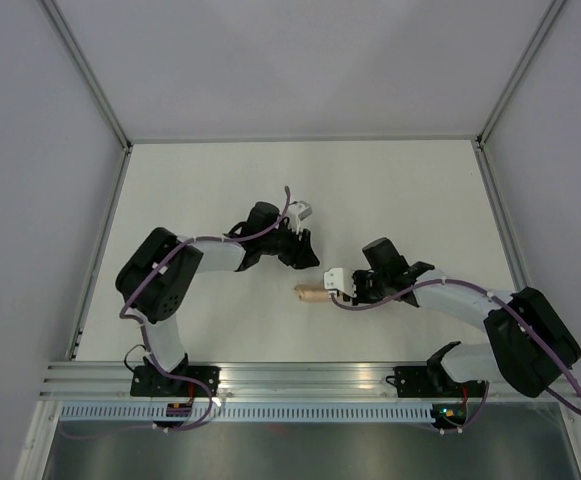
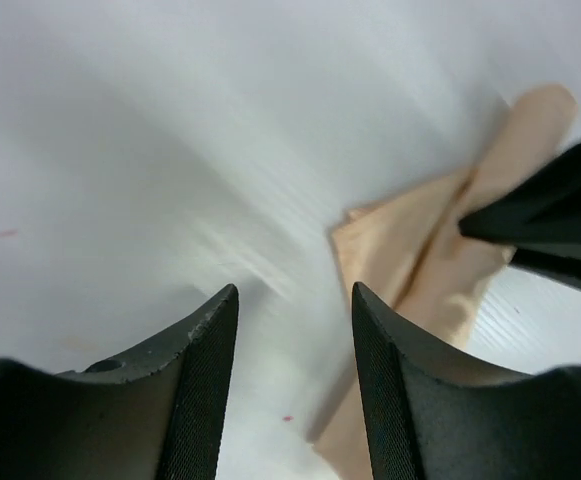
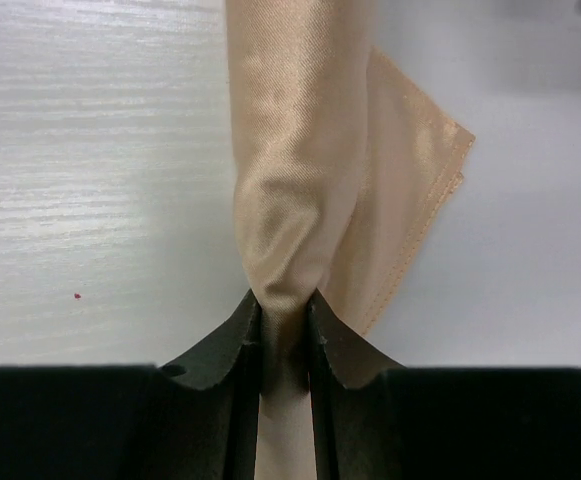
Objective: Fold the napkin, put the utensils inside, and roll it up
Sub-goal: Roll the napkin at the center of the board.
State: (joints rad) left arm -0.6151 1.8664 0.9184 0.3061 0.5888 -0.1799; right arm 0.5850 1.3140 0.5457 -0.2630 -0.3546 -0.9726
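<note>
The napkin point(image 1: 310, 293) is a light orange-tan cloth, rolled into a short tube on the white table, with a loose corner flap beside it point(image 3: 410, 190). My right gripper point(image 3: 283, 305) is shut on the middle of the napkin roll point(image 3: 290, 150); in the top view it point(image 1: 342, 291) covers the roll's right part. My left gripper point(image 2: 295, 300) is open and empty, just left of the napkin point(image 2: 420, 260); in the top view it point(image 1: 308, 258) is a little behind the roll. No utensils show; the roll hides whatever is inside.
The white table point(image 1: 220, 190) has raised walls at the left, right and back. An aluminium rail point(image 1: 300, 378) runs along the near edge by the arm bases. The right gripper's dark fingers point(image 2: 550, 215) show at the right of the left wrist view.
</note>
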